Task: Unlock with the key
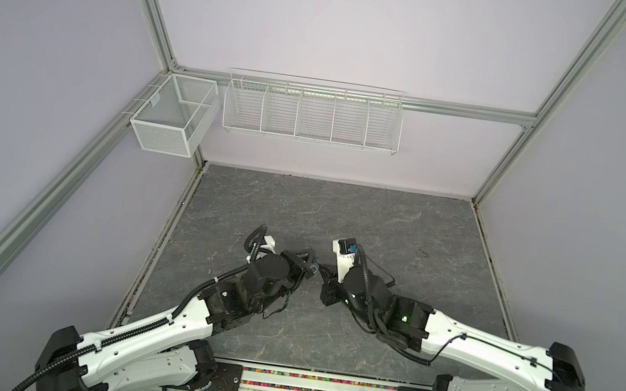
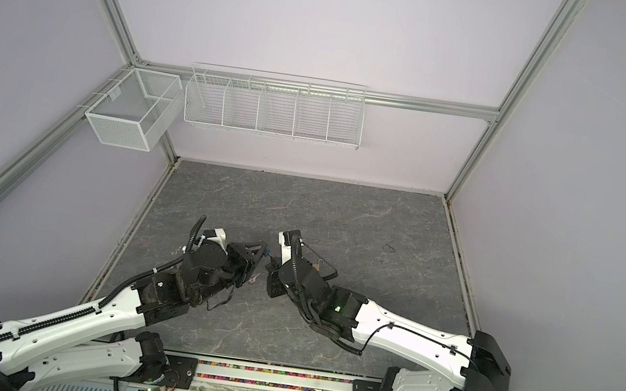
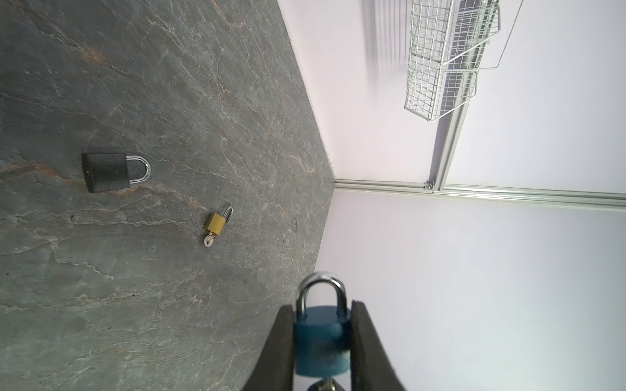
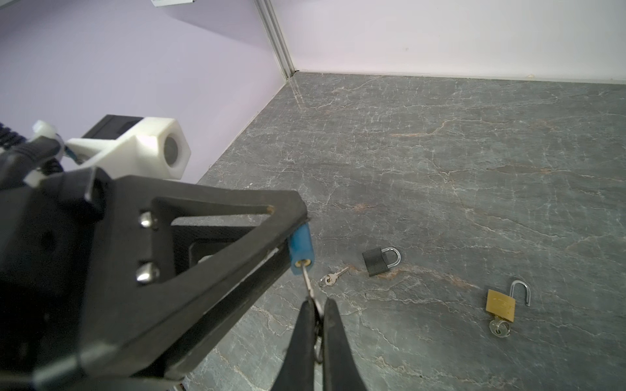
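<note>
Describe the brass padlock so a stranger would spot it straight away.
On the grey slate tabletop lie two padlocks. The brass padlock is the gold-coloured one, shackle swung open, key in its base; the black padlock nearby is shut.

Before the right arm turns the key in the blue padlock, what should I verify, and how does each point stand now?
1. Hold of the left gripper on the blue padlock: ok, clamped between both fingers.
2. Hold of the right gripper on the key: ok.
3. Key tip inside the keyhole: ok; how deep, cannot tell.
4. Release of the shackle: not ok, both legs sit in the body.
5. The black padlock, brass padlock and spare key lie on the table, apart from both grippers: ok.
</note>
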